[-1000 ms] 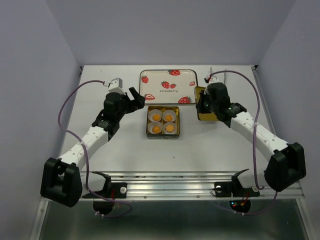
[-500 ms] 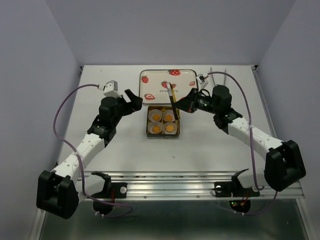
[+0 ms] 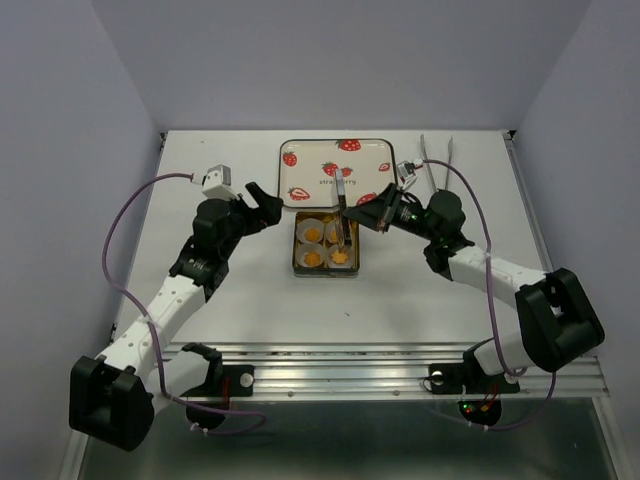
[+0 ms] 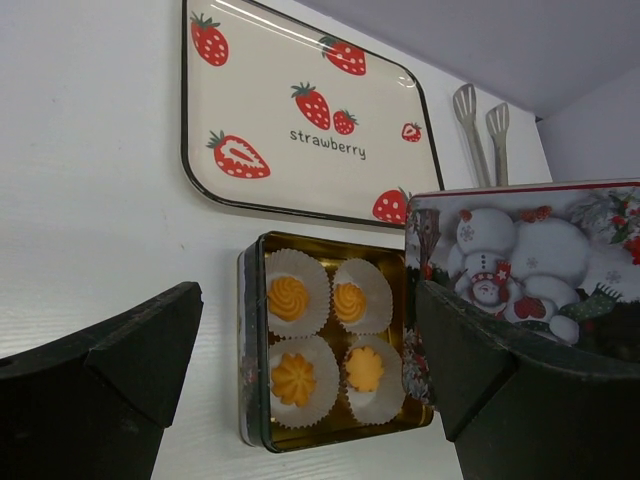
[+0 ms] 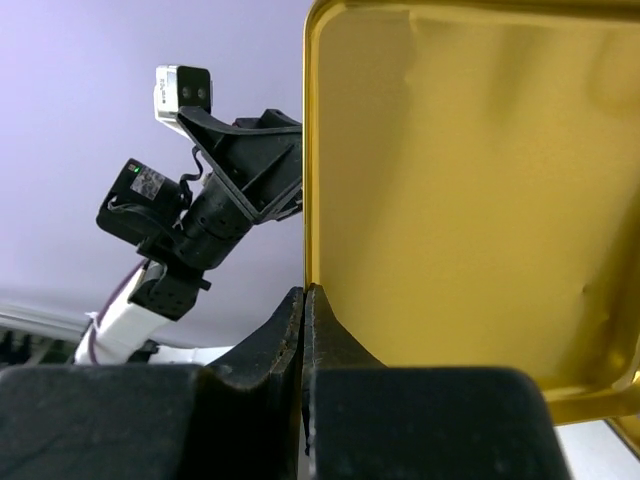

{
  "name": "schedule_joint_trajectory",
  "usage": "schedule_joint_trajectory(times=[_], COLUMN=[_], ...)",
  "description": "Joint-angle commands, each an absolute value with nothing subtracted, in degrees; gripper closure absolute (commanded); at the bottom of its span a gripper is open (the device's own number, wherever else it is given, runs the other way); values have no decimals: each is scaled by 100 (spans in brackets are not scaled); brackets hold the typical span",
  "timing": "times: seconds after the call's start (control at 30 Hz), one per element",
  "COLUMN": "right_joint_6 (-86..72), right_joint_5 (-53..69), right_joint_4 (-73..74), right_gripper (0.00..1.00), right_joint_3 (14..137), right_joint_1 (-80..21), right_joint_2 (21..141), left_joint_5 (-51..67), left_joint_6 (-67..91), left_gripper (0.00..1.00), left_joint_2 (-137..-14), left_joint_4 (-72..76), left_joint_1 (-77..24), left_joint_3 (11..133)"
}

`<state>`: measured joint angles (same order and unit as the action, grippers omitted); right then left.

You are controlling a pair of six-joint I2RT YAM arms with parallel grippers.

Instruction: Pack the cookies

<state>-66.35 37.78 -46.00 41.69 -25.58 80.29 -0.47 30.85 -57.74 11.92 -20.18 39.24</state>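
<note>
Four orange-yellow cookies (image 3: 326, 245) sit in white paper cups inside an open gold tin (image 3: 297, 262) at the table's middle. They also show in the left wrist view (image 4: 294, 376), in the tin (image 4: 250, 350). My right gripper (image 3: 384, 210) is shut on the rim of the tin's lid (image 3: 343, 205) and holds it on edge, just above the tin's right side. The lid shows its snowman print (image 4: 520, 250) and its gold inside (image 5: 470, 200), with the jaws pinched on its rim (image 5: 305, 300). My left gripper (image 3: 262, 198) is open and empty, left of the tin and apart from it (image 4: 308, 330).
A cream strawberry tray (image 3: 310, 160) lies behind the tin, also in the left wrist view (image 4: 280, 90). Metal tongs (image 3: 437, 158) lie at the back right (image 4: 480, 130). The left arm (image 5: 210, 200) faces the lid.
My right gripper has carried the lid from the right of the tin leftward, turning it on edge above the tin's right side. The left arm has shifted slightly.
</note>
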Motion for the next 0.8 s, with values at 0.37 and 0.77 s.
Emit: schedule_joint_trajectory(times=[0.37, 0.77], right_joint_6=[-8093, -8640], right_joint_5=[3270, 3366], right_joint_4=[-6090, -6917], right_gripper=[99, 99], right_joint_3=[3692, 3507], right_joint_1=[-2575, -2575], right_joint_2=[8349, 8903], left_joint_5=[-26, -26], left_joint_6=[3270, 3208], left_gripper=[1, 1], left_joint_2=[-5423, -5520], left_joint_4=[1081, 1046], left_joint_1=[-2057, -2065], left_joint_3=[3902, 3964])
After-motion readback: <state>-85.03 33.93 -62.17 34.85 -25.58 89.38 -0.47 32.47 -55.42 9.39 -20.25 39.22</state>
